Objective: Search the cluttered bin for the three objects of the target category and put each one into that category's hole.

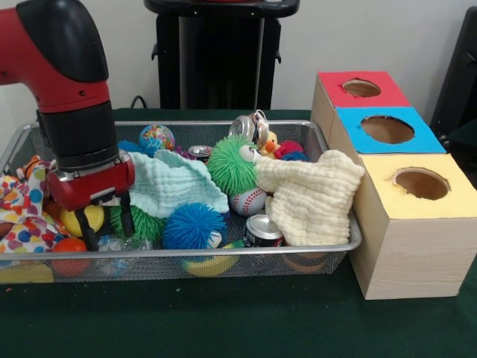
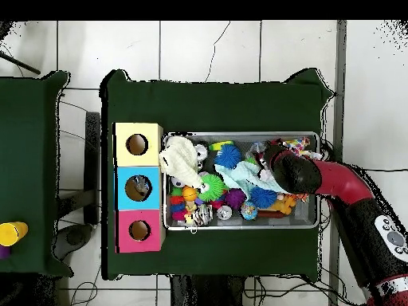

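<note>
A wire mesh bin point(image 1: 328, 257) point(image 2: 239, 135) holds mixed clutter. My gripper point(image 1: 108, 222) point(image 2: 273, 158) hangs open at the bin's left end in the front view. Its two black fingers point(image 1: 89, 231) reach down beside a yellow ball point(image 1: 80, 218) and a green spiky ball point(image 1: 141, 222), gripping nothing. Near it lie a mint cloth point(image 1: 175, 185), a blue spiky ball point(image 1: 194, 226), a large green spiky ball point(image 1: 231, 164), a baseball point(image 1: 248, 201), a cream cloth point(image 1: 309, 195) and a silver can point(image 1: 262, 230). A crushed can point(image 1: 250, 128) lies at the back.
A wooden box right of the bin has a red-topped hole point(image 1: 361, 88) point(image 2: 139, 230), a blue-topped hole point(image 1: 386, 129) point(image 2: 138, 188) and a yellow-topped hole point(image 1: 421, 183) point(image 2: 136, 144). A polka-dot cloth point(image 1: 22, 212) drapes the bin's left end. An orange ball point(image 1: 68, 250) sits near the front rim.
</note>
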